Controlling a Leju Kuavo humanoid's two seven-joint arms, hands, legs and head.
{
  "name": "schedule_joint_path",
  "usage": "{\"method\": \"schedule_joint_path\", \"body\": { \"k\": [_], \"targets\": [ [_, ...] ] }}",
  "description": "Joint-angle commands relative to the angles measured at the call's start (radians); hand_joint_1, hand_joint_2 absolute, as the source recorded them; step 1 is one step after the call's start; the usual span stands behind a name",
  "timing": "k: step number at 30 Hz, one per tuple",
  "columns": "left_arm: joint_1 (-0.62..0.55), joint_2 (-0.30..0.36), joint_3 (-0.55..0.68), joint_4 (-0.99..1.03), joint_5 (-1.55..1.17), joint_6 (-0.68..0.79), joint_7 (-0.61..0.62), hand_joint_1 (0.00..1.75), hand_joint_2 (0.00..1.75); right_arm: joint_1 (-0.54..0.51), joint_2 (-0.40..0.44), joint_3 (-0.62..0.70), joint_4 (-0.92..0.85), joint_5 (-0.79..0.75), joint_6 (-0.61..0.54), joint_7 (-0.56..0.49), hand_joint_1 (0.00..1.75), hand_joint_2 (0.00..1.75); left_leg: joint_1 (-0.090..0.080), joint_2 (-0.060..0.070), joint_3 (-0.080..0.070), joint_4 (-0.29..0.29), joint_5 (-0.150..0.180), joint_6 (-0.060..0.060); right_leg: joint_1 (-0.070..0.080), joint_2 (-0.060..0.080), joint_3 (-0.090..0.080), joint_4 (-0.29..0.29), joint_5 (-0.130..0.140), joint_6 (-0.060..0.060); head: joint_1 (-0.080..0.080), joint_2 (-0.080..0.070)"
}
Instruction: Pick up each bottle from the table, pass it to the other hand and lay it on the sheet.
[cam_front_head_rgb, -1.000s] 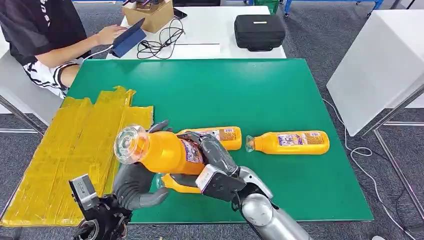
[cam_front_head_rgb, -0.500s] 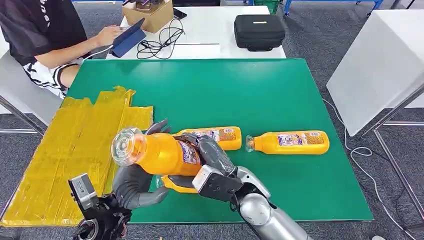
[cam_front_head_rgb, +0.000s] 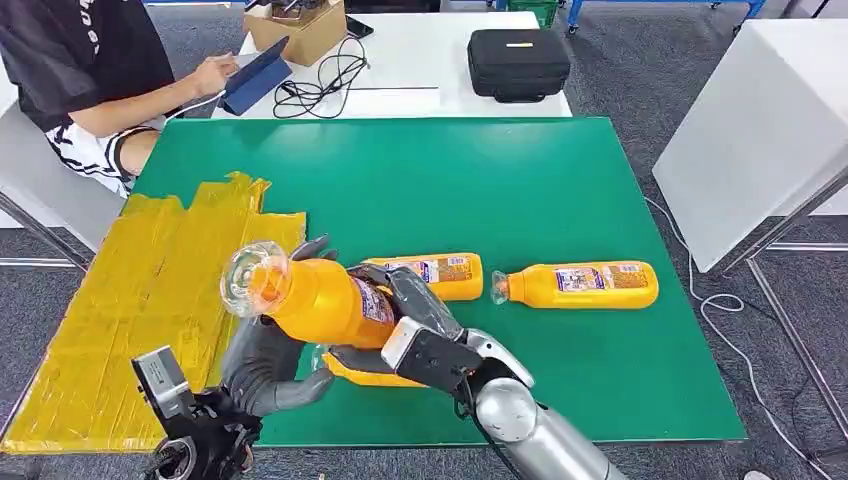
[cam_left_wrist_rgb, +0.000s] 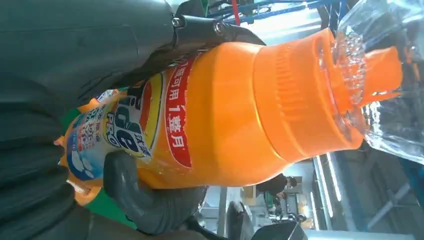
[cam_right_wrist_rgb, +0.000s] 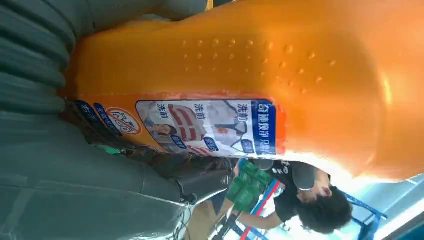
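The right robot hand (cam_front_head_rgb: 405, 325) is wrapped around the labelled body of an orange plastic bottle with a clear cap (cam_front_head_rgb: 310, 297), gripping it firmly and holding it raised above the near edge of the green surface (cam_front_head_rgb: 520, 180), tilted with its cap pointing toward the robot's left. The left robot hand (cam_front_head_rgb: 268, 355) sits just beneath and behind the same bottle, its dark fingers curled up around the lower side; in the left wrist view a finger (cam_left_wrist_rgb: 145, 200) presses against the bottle's label, so both hands have contact with it, though how firmly the left one grips cannot be told.

Directly under the raised bottle lies a second orange bottle (cam_front_head_rgb: 365, 370), mostly hidden by the hands. A third orange bottle with a printed label (cam_front_head_rgb: 435, 272) lies on its side near the middle of the surface, and a fourth orange bottle (cam_front_head_rgb: 578, 284) lies just to its right, cap toward it.

The crinkled yellow sheet (cam_front_head_rgb: 140, 300) covers the left part of the surface. A person (cam_front_head_rgb: 90, 80) sits at a white table beyond, with a black case (cam_front_head_rgb: 518, 62) resting on it.
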Motion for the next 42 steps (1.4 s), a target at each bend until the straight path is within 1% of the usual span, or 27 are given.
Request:
{"method": "schedule_joint_path", "body": {
  "k": [1, 2, 4, 7, 11, 12, 14, 23, 24, 31, 32, 33, 34, 37, 41, 42],
  "targets": [
    [0.006, -0.01, -0.001, 0.032, -0.007, 0.024, -0.014, 1.64, 1.75, -0.078, 0.024, 0.061, 0.129, -0.001, 0.027, 0.021, 1.75, 1.75, 0.0, 0.003, 0.004, -0.001, -0.001, -0.001, 0.0, 0.001, 0.004, -0.002, 0.0, 0.002, 0.0, 0.0],
    [0.009, -0.01, 0.001, 0.029, -0.008, 0.025, -0.015, 1.59, 1.75, -0.078, 0.025, 0.061, 0.131, 0.0, 0.029, 0.022, 1.73, 1.75, 0.0, 0.003, 0.003, -0.001, -0.001, -0.001, 0.0, 0.002, 0.002, -0.001, 0.0, 0.001, 0.0, 0.0],
    [0.013, -0.011, 0.003, 0.028, -0.009, 0.025, -0.016, 1.59, 1.75, -0.078, 0.026, 0.061, 0.132, 0.003, 0.031, 0.024, 1.75, 1.75, 0.001, 0.005, 0.005, -0.001, -0.002, -0.001, 0.0, 0.003, 0.004, -0.001, -0.001, 0.002, 0.0, 0.0],
    [0.013, -0.011, 0.003, 0.028, -0.009, 0.025, -0.016, 1.59, 1.75, -0.078, 0.026, 0.061, 0.132, 0.003, 0.031, 0.024, 1.75, 1.75, 0.0, 0.001, 0.003, -0.001, -0.001, -0.001, 0.0, 0.0, 0.003, -0.001, 0.0, 0.001, 0.0, 0.0],
    [0.013, -0.011, 0.003, 0.028, -0.009, 0.025, -0.016, 1.59, 1.75, -0.078, 0.026, 0.061, 0.132, 0.003, 0.031, 0.024, 1.75, 1.75, 0.0, 0.001, 0.001, 0.0, -0.001, 0.0, 0.0, 0.0, 0.001, -0.001, 0.0, 0.001, 0.0, 0.0],
    [0.013, -0.011, 0.003, 0.028, -0.009, 0.025, -0.016, 1.66, 1.75, -0.078, 0.026, 0.061, 0.132, 0.003, 0.031, 0.024, 1.75, 1.75, 0.0, 0.001, 0.002, -0.001, -0.001, 0.0, 0.0, 0.0, 0.002, -0.001, 0.0, 0.001, 0.0, 0.0],
    [0.014, -0.013, 0.004, 0.029, -0.012, 0.025, -0.017, 1.75, 1.75, -0.076, 0.026, 0.059, 0.133, 0.006, 0.033, 0.026, 1.73, 1.75, 0.0, 0.002, 0.002, 0.0, -0.001, -0.001, 0.0, 0.0, 0.002, -0.001, 0.0, 0.001, 0.0, 0.0],
    [0.025, -0.009, 0.005, 0.022, -0.013, 0.022, -0.017, 1.75, 1.75, -0.079, 0.026, 0.064, 0.135, 0.01, 0.031, 0.03, 1.75, 1.75, 0.0, 0.001, 0.003, 0.0, -0.002, -0.001, 0.0, 0.0, 0.003, -0.001, -0.001, 0.001, 0.0, 0.0],
    [0.027, -0.008, 0.006, 0.021, -0.012, 0.021, -0.017, 1.75, 1.75, -0.079, 0.025, 0.065, 0.137, 0.012, 0.029, 0.032, 1.75, 1.75, 0.0, 0.001, 0.001, -0.001, -0.001, 0.0, 0.0, 0.0, 0.001, -0.001, 0.0, 0.001, 0.0, 0.0],
    [0.023, -0.009, 0.004, 0.031, -0.01, 0.016, -0.018, 1.75, 1.75, -0.07, 0.017, 0.052, 0.131, 0.02, -0.002, 0.032, 1.75, 1.75, 0.001, 0.001, 0.003, -0.001, -0.001, -0.001, 0.0, -0.001, 0.003, -0.001, 0.0, 0.001, 0.0, 0.0],
    [0.025, -0.01, 0.007, 0.028, -0.01, 0.018, -0.018, 1.75, 1.75, -0.066, 0.015, 0.047, 0.124, 0.033, -0.019, 0.027, 1.69, 1.75, 0.0, 0.0, 0.002, -0.001, -0.001, 0.0, 0.0, -0.001, 0.003, -0.001, 0.0, 0.001, 0.0, 0.0],
    [0.031, -0.013, 0.013, 0.025, -0.011, 0.024, -0.019, 1.75, 1.75, -0.061, 0.012, 0.041, 0.111, 0.057, -0.051, 0.023, 0.31, 1.75, 0.001, 0.001, 0.003, 0.0, -0.001, -0.001, 0.0, -0.001, 0.004, -0.001, -0.001, 0.002, 0.0, 0.0],
    [0.036, -0.013, 0.017, 0.019, -0.012, 0.026, -0.02, 1.75, 1.75, -0.055, 0.004, 0.039, 0.092, 0.069, -0.063, 0.021, 0.0, 1.75, 0.0, 0.0, 0.002, -0.001, -0.001, 0.0, 0.0, -0.001, 0.002, -0.001, 0.0, 0.001, 0.0, 0.0],
    [0.049, -0.014, 0.031, 0.01, -0.013, 0.032, -0.023, 1.75, 1.75, -0.031, -0.022, 0.01, 0.024, 0.071, -0.084, 0.019, 0.0, 1.75, 0.001, 0.0, 0.002, 0.0, -0.001, 0.0, 0.0, -0.002, 0.003, -0.001, -0.001, 0.002, 0.0, 0.0],
    [0.068, -0.016, 0.048, -0.002, -0.017, 0.042, -0.03, 1.75, 1.75, 0.03, -0.073, -0.034, -0.12, 0.088, -0.095, 0.003, 0.0, 1.75, 0.0, -0.002, 0.002, 0.0, -0.002, 0.0, 0.0, -0.003, 0.003, -0.001, -0.002, 0.002, 0.0, 0.0],
    [0.075, -0.016, 0.051, -0.005, -0.019, 0.046, -0.04, 1.75, 1.75, 0.049, -0.084, -0.041, -0.163, 0.159, -0.126, 0.008, 0.0, 1.75, 0.0, -0.002, 0.002, 0.0, -0.001, 0.0, 0.0, -0.003, 0.003, -0.001, -0.001, 0.002, 0.0, 0.0]
  ]
}}
